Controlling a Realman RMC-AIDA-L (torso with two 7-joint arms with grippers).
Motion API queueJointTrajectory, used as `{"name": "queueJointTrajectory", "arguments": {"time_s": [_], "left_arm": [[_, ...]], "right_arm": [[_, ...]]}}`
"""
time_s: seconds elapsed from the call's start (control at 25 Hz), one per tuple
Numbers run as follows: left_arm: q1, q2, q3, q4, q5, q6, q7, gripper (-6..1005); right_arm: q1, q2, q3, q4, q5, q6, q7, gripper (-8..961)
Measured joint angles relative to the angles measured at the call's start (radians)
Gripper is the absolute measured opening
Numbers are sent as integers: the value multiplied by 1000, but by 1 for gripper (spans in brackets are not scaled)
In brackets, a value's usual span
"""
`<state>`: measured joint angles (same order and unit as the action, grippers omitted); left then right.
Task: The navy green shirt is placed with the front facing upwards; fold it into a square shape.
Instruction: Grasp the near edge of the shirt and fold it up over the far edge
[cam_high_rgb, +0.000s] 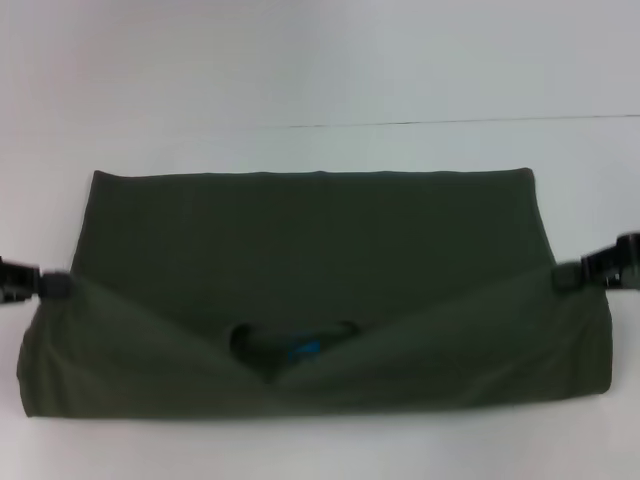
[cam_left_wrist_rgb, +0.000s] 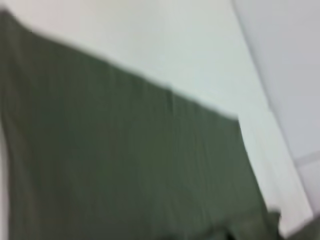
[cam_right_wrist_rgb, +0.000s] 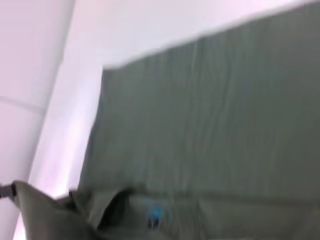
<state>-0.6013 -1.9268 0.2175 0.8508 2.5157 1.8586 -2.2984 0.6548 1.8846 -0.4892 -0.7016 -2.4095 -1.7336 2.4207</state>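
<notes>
The navy green shirt (cam_high_rgb: 310, 240) lies across the white table as a wide dark band, plain side up. Its near part is drawn up into two peaks. My left gripper (cam_high_rgb: 28, 281) holds the left peak and my right gripper (cam_high_rgb: 598, 270) holds the right one, both at the shirt's side edges. Between the peaks the cloth sags, showing the round collar (cam_high_rgb: 290, 345) and a blue label (cam_high_rgb: 305, 348). The left wrist view shows the shirt (cam_left_wrist_rgb: 125, 165) spread flat. The right wrist view shows the shirt (cam_right_wrist_rgb: 225, 125) with the label (cam_right_wrist_rgb: 154, 215).
The white table (cam_high_rgb: 300, 70) runs on beyond the shirt's far edge, crossed by a thin seam (cam_high_rgb: 450, 122). A narrow strip of bare table shows in front of the shirt's near edge.
</notes>
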Motion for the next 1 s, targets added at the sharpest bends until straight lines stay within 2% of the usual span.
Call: {"name": "queueJointTrajectory", "arguments": {"time_s": [0.2,0.32,0.52,0.6,0.76,0.88,1.0], "left_arm": [[7,0,-15,-52,-83,-139,0,52],[7,-9,-16,-96,-144,-222,13,53],[11,-35,-17,-184,-236,-348,62,53],[13,-53,-17,-206,-275,-396,85,54],[22,-91,-16,-246,-377,-502,137,54],[20,-111,-14,-262,-415,-558,168,55],[14,-127,-11,-268,-441,-607,187,55]], "right_arm": [[8,-11,7,29,76,108,1,66],[7,-6,8,40,125,190,-2,66],[-2,43,9,50,193,361,-48,67],[-1,68,5,62,208,433,-69,67],[5,102,7,86,227,543,-108,67],[3,119,7,93,257,599,-125,67],[-8,124,10,106,318,637,-148,66]]}}
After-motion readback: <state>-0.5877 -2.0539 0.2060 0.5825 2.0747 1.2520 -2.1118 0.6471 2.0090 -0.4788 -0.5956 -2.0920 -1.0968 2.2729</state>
